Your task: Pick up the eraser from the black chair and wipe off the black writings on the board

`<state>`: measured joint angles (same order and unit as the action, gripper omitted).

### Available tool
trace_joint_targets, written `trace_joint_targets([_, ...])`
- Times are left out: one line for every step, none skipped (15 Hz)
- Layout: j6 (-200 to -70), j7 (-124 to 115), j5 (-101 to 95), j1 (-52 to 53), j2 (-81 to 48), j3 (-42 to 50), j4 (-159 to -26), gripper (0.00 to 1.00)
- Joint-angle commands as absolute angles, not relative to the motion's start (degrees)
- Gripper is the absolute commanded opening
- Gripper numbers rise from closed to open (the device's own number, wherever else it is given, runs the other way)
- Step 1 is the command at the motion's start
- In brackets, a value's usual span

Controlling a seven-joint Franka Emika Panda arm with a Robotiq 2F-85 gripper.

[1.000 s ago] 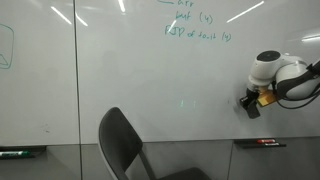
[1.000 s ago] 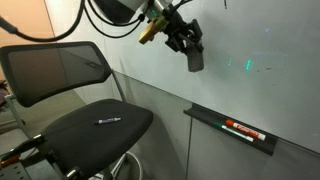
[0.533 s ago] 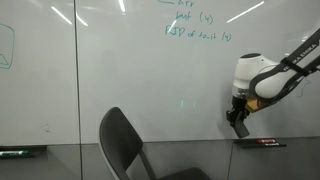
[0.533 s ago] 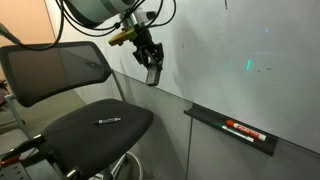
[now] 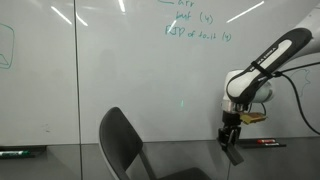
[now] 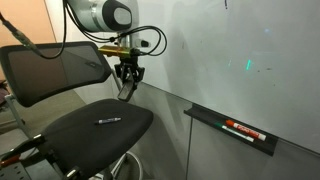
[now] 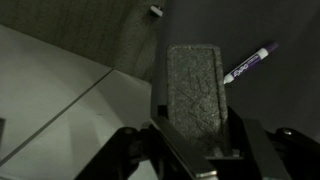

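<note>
In an exterior view the eraser (image 5: 234, 153) is seen clamped in the closed jaws of the gripper (image 5: 231, 143), low beside the board (image 5: 100, 70) and near the black chair (image 5: 122, 140). In an exterior view a marker (image 6: 108, 121) is shown on the seat below, which could be struck. In the wrist view the eraser (image 7: 195, 85) is seen jutting well beyond the jaws, so slipping under wiping pressure is feared.
</note>
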<state>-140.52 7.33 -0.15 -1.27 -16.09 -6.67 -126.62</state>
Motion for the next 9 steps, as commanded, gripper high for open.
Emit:
trace_joint_targets([-135.14,17.83,8.86,-2.1,-21.6,-9.97,-122.52,0.32])
trace_joint_targets([-133.75,20.29,11.03,-2.35,-22.92,-10.97,-121.76,0.32])
trace_joint_targets([-132.49,22.56,12.84,-2.5,-24.45,-11.94,-120.92,0.32])
trace_joint_targets([-131.32,24.66,14.64,-2.63,-26.06,-12.96,-119.98,0.32])
trace_joint_targets([-129.83,26.74,16.08,-2.8,-27.48,-13.88,-118.92,0.32])
trace_joint_targets([-128.52,28.62,17.27,-2.82,-29.06,-14.81,-117.81,0.32])
trace_joint_targets([-126.8,30.33,18.32,-2.9,-30.63,-15.63,-116.63,0.32])
trace_joint_targets([-124.95,31.66,19.05,-2.88,-32.49,-16.29,-115.25,0.32])
trace_joint_targets([-123.34,32.98,19.49,-2.76,-34.22,-16.84,-114.25,0.32])
